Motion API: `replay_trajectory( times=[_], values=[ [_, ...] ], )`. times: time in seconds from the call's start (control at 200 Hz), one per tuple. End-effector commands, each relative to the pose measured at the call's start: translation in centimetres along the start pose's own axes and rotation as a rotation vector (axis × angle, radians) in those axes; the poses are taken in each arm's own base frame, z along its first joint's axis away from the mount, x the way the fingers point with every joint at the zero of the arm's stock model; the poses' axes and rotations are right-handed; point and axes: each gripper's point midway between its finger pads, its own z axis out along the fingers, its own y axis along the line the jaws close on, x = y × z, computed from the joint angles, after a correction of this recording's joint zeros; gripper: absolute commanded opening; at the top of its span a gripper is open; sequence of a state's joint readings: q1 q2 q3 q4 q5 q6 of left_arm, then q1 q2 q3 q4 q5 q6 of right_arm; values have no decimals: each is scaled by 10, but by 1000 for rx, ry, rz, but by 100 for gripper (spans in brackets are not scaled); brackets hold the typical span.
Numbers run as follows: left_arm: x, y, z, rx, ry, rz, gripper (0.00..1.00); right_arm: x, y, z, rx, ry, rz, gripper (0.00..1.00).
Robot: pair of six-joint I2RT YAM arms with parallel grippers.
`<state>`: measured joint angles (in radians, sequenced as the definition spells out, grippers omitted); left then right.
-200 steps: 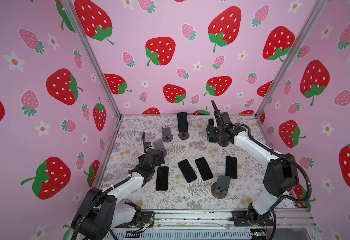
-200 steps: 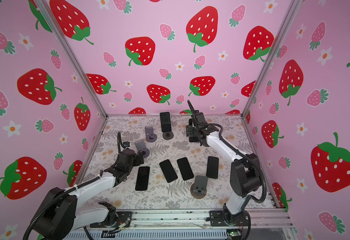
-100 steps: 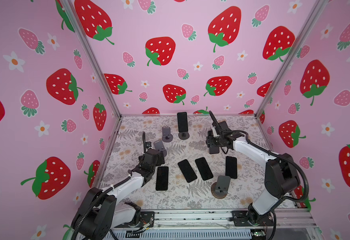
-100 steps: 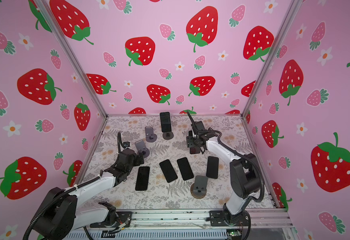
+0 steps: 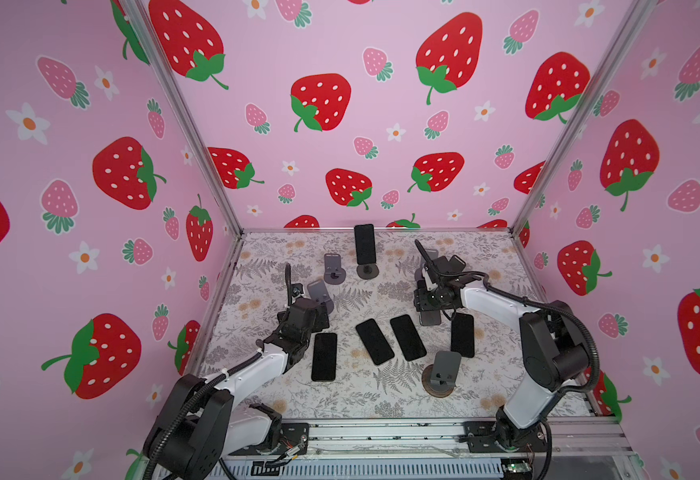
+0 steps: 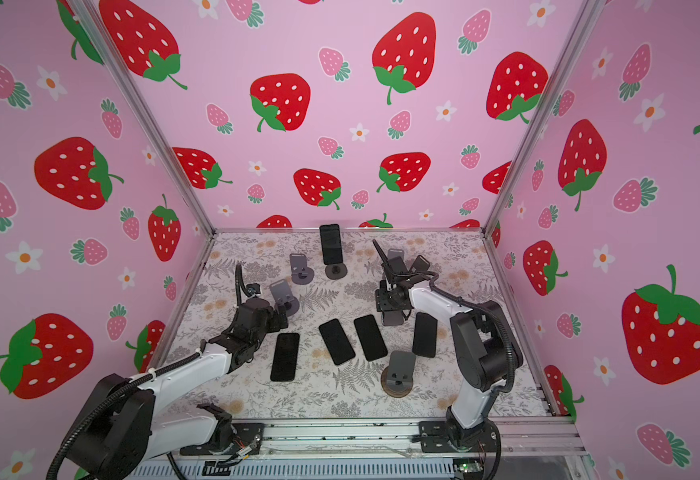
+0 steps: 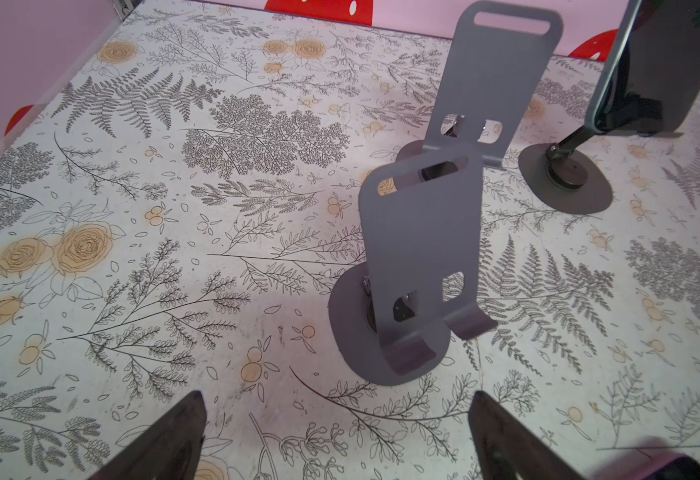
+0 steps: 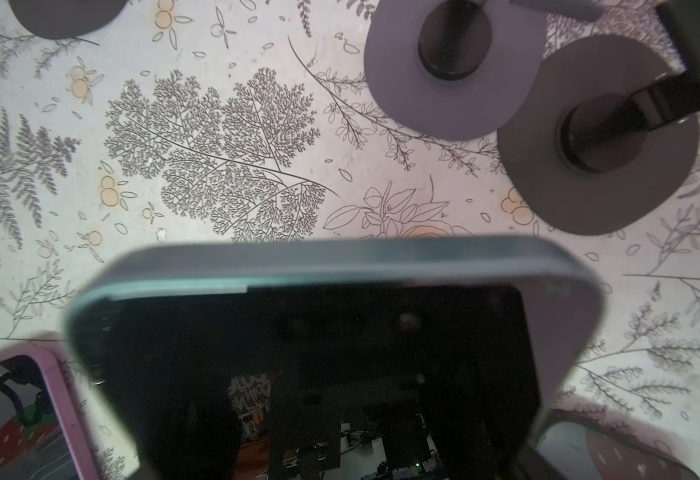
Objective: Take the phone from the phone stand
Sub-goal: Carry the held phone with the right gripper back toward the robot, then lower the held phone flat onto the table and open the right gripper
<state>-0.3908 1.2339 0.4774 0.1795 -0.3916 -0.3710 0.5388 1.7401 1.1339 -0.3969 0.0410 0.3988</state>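
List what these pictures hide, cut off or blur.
- Right gripper: jaws hidden in the right wrist view behind the blurred dark-screened pale-cased phone it holds.
- Left gripper: fingers cut by the left wrist view's lower edge.
- Grey metal stands: partly behind the right arm in both top views.

A lab robot test cell: pink strawberry-printed wall panels [image 5: 361,41] on slim aluminium frame posts [image 5: 185,124] box in a fern-printed tabletop [image 5: 361,395], and two white-and-black robot arms [image 5: 252,370] are bolted to a grooved aluminium rail [image 5: 381,434] along the lower edge of both top views.
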Motion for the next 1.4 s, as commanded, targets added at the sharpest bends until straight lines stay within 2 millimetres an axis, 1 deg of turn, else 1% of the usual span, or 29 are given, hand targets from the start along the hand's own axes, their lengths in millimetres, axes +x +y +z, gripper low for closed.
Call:
replay_trajectory(
  times=[0.0, 0.075, 0.195, 0.285, 0.44, 0.53, 0.6, 0.65, 0.78, 0.905, 0.996, 1.111, 1.201, 1.396],
  values=[
    [-8, 0, 1, -14, -11, -18, 99, 10, -3, 9, 16, 26, 5, 70],
    [-8, 3, 1, -25, -14, -20, 99, 13, -3, 12, 19, 29, 5, 70],
    [-9, -2, 1, -6, -10, -17, 99, 13, -9, 19, 56, 25, 4, 71],
    [-9, 2, 1, -26, -12, -18, 99, 13, -11, 25, 67, 27, 10, 71],
    [-8, 0, 1, -18, -9, -14, 99, 24, -15, 39, 84, 60, 14, 72],
    [-8, 3, 2, -32, -7, -14, 99, 26, -17, 45, 98, 72, 12, 73],
    [-8, 1, 2, -23, -5, -16, 99, 28, -18, 47, 103, 78, 11, 75],
    [-8, 0, 2, -18, -3, -13, 99, 28, -18, 47, 104, 80, 14, 76],
    [-8, 4, 2, -38, -7, -14, 99, 29, -16, 47, 93, 87, 19, 77],
    [-8, 1, 3, -24, 0, -12, 99, 30, -16, 46, 96, 101, 30, 77],
    [-7, 4, 3, -42, -1, -12, 99, 29, -9, 43, 67, 114, 56, 77],
    [-7, 0, 4, -21, 5, -12, 99, 28, 2, 47, 12, 114, 71, 77],
    [-6, 2, 5, -31, 8, -13, 99, 30, -2, 51, 42, 130, 77, 77],
    [-8, 2, 2, -31, 1, -11, 99, 27, -6, 50, 68, 138, 56, 78]
  ],
)
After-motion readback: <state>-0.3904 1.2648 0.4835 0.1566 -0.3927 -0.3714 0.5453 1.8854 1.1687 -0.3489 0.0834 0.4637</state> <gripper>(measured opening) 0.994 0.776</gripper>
